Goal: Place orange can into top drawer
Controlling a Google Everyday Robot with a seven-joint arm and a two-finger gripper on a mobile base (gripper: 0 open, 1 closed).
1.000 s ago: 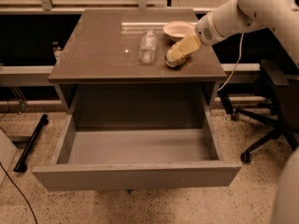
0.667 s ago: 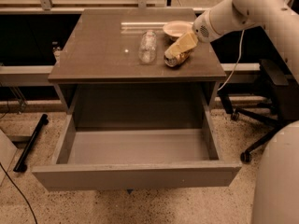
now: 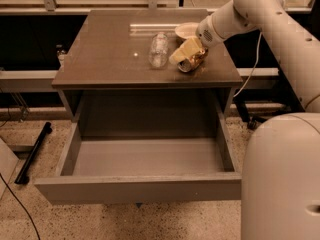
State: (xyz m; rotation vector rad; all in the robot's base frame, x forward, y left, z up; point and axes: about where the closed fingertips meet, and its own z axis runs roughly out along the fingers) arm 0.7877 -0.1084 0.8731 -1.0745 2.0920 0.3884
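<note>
**A:** What takes up most of the view?

**B:** A white, rounded robot arm (image 3: pixel 280 29) reaches in from the right, over a grey cabinet. The cabinet's flat brown-grey counter (image 3: pixel 110 59) fills the upper middle. Below it is the top drawer (image 3: pixel 140 188), a wide, shallow grey box with a plain flat front panel. It stands pulled out toward the viewer.

**A:** What sits on the counter?

**B:** There are three things, all toward the right rear. A clear plastic bottle (image 3: pixel 158 49) lies on its side. A small white round bowl (image 3: pixel 184 29) sits behind it and to its right. In front of the bowl, near the bottle, a small shiny dented orange can (image 3: pixel 195 61) lies on the counter, its silver end facing forward.

**A:** And the hand?

**B:** The pale yellowish hand (image 3: pixel 183 57) at the arm's tip is just above the counter, open at the orange can. The can is well apart from the drawer.
</note>
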